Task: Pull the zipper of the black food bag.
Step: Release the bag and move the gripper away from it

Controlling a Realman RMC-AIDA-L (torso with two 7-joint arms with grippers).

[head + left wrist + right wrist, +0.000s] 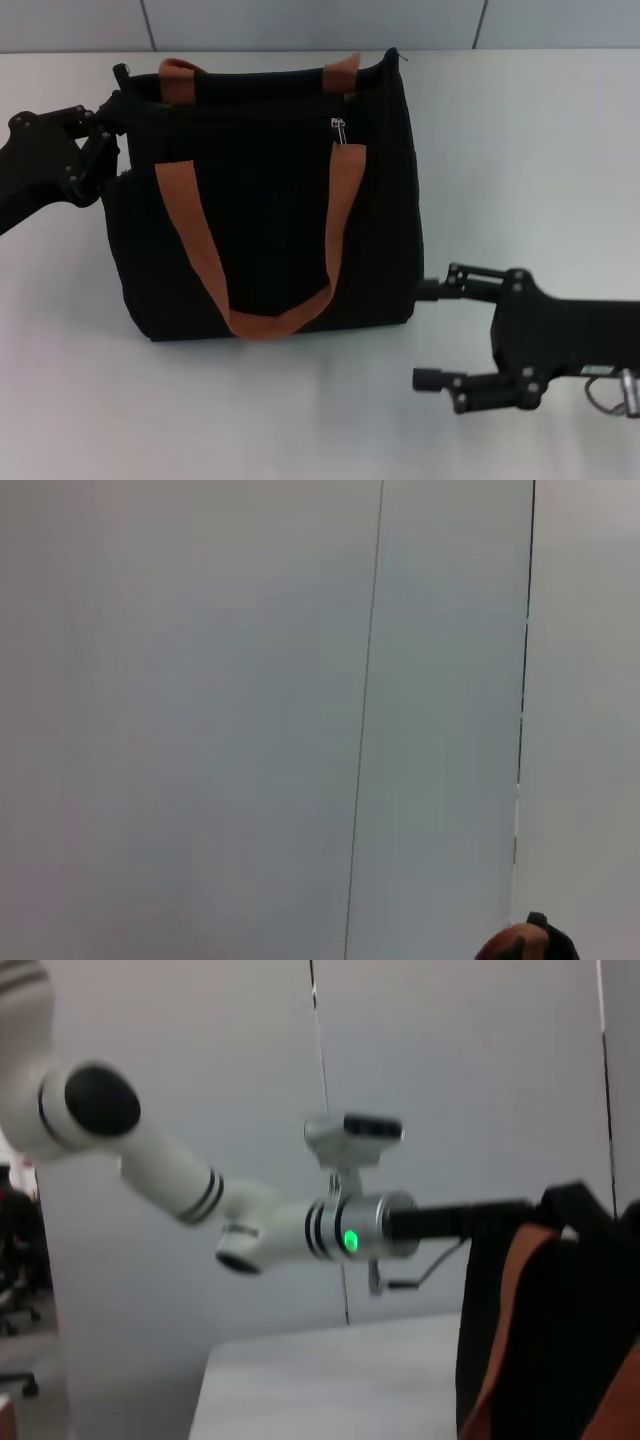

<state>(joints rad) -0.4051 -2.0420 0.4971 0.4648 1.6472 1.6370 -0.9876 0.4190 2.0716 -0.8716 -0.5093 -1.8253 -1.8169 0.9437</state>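
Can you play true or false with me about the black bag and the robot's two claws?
1. The black food bag stands upright on the table. True.
2. The right gripper is pinching the zipper. False: it is open, beside the bag's lower corner, apart from the zipper.
3. The left gripper is at the bag's top corner. True.
4. The bag's handles are blue. False: they are orange-brown.
5. The zipper pull sits near the top of the bag. True.

Both grippers, left [100, 140] and right [430, 335], are matte black linkages studded with small screws. The left arm [200, 1195] is glossy white tubing with black joint bands, a green light and a thin cable.
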